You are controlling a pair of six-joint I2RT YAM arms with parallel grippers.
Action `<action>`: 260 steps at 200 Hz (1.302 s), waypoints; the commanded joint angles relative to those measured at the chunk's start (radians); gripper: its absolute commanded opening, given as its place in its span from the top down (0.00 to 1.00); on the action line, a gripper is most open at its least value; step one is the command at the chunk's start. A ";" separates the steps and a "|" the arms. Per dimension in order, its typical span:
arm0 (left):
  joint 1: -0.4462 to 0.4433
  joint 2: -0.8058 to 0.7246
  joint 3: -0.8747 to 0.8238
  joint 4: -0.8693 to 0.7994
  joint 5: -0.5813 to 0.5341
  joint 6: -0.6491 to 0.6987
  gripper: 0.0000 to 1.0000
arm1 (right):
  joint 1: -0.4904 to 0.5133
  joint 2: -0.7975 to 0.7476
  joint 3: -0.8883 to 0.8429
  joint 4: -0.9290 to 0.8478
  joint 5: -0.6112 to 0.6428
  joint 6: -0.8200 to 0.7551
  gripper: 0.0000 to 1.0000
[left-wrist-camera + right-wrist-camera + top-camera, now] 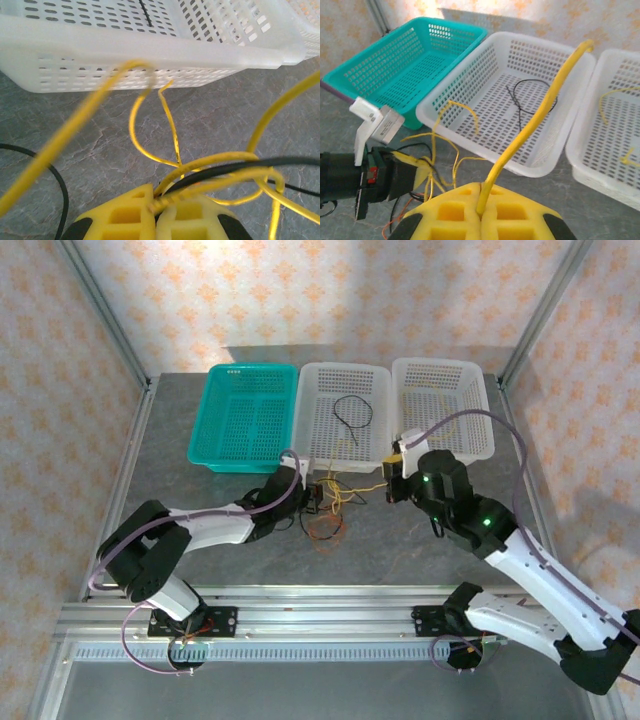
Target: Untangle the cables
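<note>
A teal basket (245, 420) stands at the far left of the table (190, 490). In front of it the left arm (215, 525) stretches across the table toward the middle. The left jaws are pressed together on a thin yellow cable (210, 162) at the edge of the tangle of cables (330, 508). A black cable (270, 161) crosses just above the jaw tips; I cannot tell whether it is pinched too. The tangle lies on the table, just in front of the middle white basket (310, 410). Its orange-brown cable (325, 533) loops out on the near side. Inside the middle basket a separate black strand (352, 412) lies in an open loop, apart from the tangle.

Right of the tangle the right arm (520, 560) reaches in from the near right corner. The right jaws are fully closed on a thicker yellow cable (540, 115), which rises from between them in a stiff curve. At the far right, the right white basket (460, 380) holds a loose yellow strand (612, 95) on its floor.
</note>
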 commanded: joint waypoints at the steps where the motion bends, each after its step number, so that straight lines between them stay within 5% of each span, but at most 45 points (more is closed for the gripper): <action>1: 0.026 -0.021 -0.036 -0.042 -0.081 -0.019 1.00 | -0.003 -0.039 0.058 -0.047 0.125 -0.028 1.00; 138: 0.047 -0.003 -0.051 -0.150 -0.171 -0.048 1.00 | -0.003 -0.148 0.072 -0.094 0.277 -0.037 1.00; 260: 0.126 -0.061 -0.143 -0.184 -0.186 -0.110 1.00 | -0.003 -0.142 0.032 -0.126 0.686 -0.052 1.00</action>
